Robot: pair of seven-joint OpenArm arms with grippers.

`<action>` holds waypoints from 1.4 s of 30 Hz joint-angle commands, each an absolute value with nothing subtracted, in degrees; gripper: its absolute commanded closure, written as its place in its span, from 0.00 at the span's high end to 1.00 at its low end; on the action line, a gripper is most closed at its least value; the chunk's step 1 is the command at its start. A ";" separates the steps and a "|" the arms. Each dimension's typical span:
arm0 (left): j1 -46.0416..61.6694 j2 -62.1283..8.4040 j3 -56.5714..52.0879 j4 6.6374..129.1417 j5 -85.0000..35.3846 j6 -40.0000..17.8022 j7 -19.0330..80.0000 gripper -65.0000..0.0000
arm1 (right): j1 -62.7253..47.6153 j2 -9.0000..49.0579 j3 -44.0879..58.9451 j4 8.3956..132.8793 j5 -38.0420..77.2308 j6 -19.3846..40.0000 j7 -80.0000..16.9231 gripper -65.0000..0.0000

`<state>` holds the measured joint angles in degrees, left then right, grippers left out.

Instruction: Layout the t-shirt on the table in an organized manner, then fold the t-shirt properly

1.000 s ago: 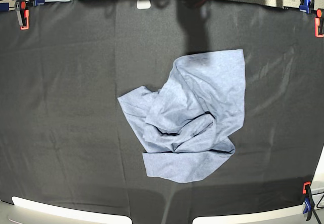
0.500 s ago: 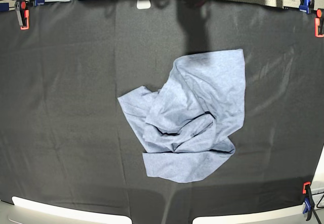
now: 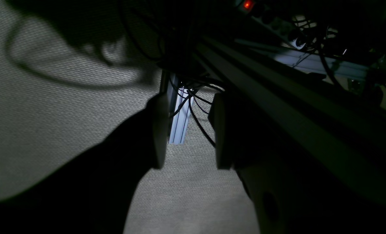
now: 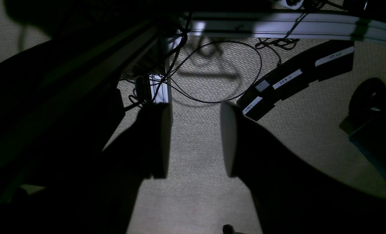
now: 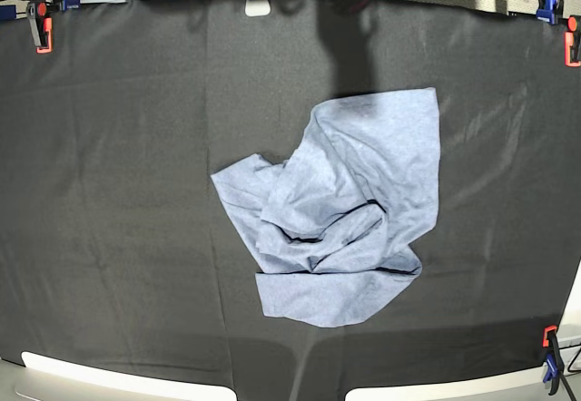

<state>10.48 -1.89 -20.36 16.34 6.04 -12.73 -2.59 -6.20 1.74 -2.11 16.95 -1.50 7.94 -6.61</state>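
The t-shirt [image 5: 340, 210], light blue-grey, lies crumpled in a heap a little right of the middle of the table [image 5: 118, 192], which is covered in black cloth. No lettering shows on it. Neither arm appears in the base view. In the left wrist view my left gripper [image 3: 188, 133] stands open with nothing between its pale fingers [image 3: 158, 130], hanging over carpet and cables away from the shirt. In the right wrist view my right gripper [image 4: 196, 139] is open too, empty, its fingers [image 4: 228, 139] above the carpeted floor.
Orange and blue clamps [image 5: 41, 24] [image 5: 549, 360] hold the cloth at the table corners. Cables and an aluminium rail [image 4: 270, 24] run over the floor beneath the grippers, beside a black labelled bar [image 4: 296, 79]. A power strip with a red light [image 3: 248, 5] sits above the left gripper.
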 commanded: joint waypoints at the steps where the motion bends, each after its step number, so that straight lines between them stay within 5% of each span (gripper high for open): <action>1: 11.51 -1.93 -20.47 17.08 5.93 -13.74 -3.03 0.33 | -6.85 1.91 -2.00 17.63 -1.37 8.36 -6.48 0.38; 10: 21.69 -1.98 -20.47 32.77 0.82 -20.01 -2.00 0.33 | -17.72 4.86 -2.02 30.06 -1.28 8.97 -7.60 0.38; 18: 31.77 -2.79 -20.45 48.77 -4.60 -19.97 2.37 0.33 | -31.38 8.84 -2.02 49.19 3.88 11.16 -9.45 0.38; 22: 36.10 -4.32 -20.47 55.31 -5.10 -19.94 3.49 0.24 | -38.61 11.68 -3.42 60.51 7.73 11.14 -9.45 0.38; 42: 51.94 -13.52 -20.64 91.11 -17.04 -19.94 14.98 0.24 | -63.72 25.61 -5.26 108.73 14.11 11.18 -11.35 0.38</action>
